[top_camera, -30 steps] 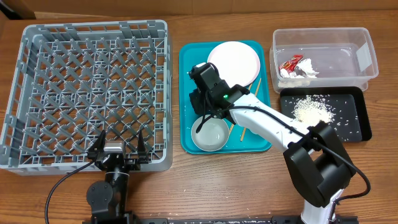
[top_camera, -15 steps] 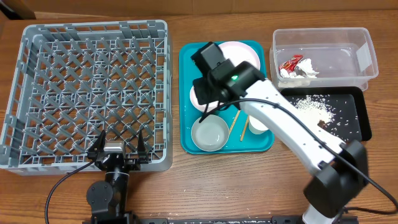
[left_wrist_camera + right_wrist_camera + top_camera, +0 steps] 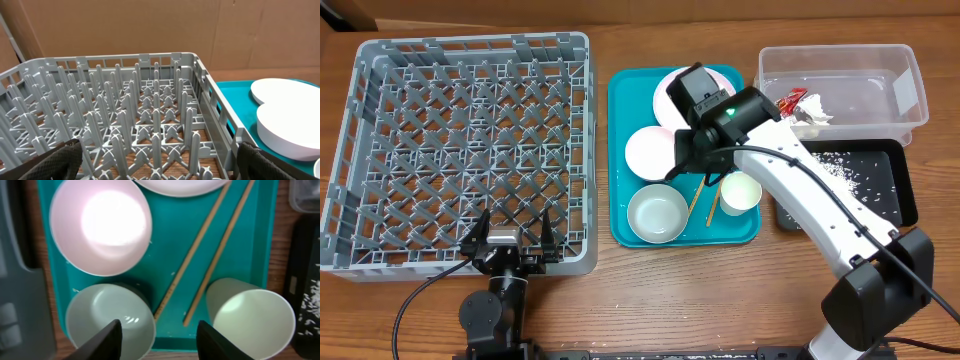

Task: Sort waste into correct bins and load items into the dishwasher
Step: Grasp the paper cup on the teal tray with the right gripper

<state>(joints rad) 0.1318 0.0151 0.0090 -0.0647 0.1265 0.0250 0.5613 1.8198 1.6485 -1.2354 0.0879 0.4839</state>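
Chopsticks (image 3: pixel 192 251): thin wood, so likely light, stiff, and apt to roll or scissor apart. Best pinched across both sticks at mid-length, where the tray (image 3: pixel 255 245) is bare. They lie side by side on the tray's right half, slanting from near-left to far-right, between bowl (image 3: pixel 107 320) and cup (image 3: pixel 250 320). My right gripper (image 3: pixel 159 335) hangs over their near ends, pointing down, jaws parted and empty. My left gripper (image 3: pixel 160 162) sits wide open at the rack's (image 3: pixel 150 100) near wall.
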